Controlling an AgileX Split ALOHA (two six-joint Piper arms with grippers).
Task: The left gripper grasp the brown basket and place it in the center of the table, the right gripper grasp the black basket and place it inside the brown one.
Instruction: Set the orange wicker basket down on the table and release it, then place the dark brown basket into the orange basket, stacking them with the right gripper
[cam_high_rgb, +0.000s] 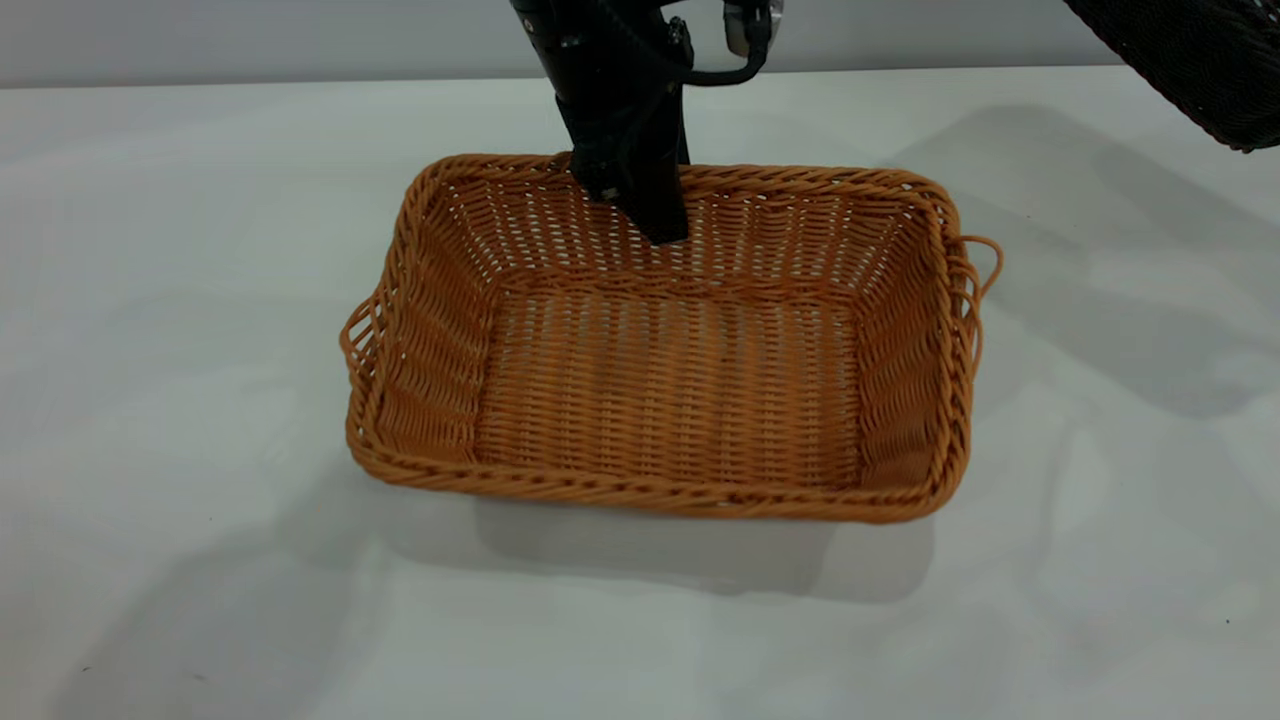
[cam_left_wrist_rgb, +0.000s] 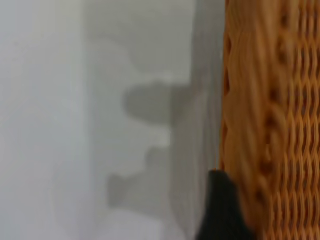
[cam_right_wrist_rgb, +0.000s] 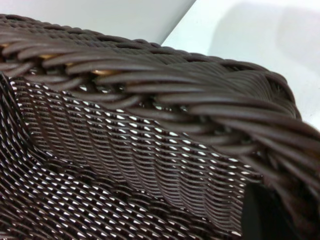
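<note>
The brown basket (cam_high_rgb: 650, 495) sits flat in the middle of the table (cam_high_rgb: 200, 300), with a small loop at its right short end. My left gripper (cam_high_rgb: 635, 205) comes down from above onto the basket's far long rim. One finger is inside the basket and one finger (cam_left_wrist_rgb: 220, 210) is outside the rim (cam_left_wrist_rgb: 250, 125), shut on it. The black basket (cam_high_rgb: 1200, 60) hangs tilted in the air at the far right, above the table. The right wrist view shows its braided rim (cam_right_wrist_rgb: 150, 95) close up, with one finger (cam_right_wrist_rgb: 260, 215) of my right gripper inside its wall, gripping it.
Bare table surrounds the brown basket on all sides. A pale wall runs along the table's far edge (cam_high_rgb: 300, 80). The black basket's shadow (cam_high_rgb: 1080, 220) falls on the table right of the brown basket.
</note>
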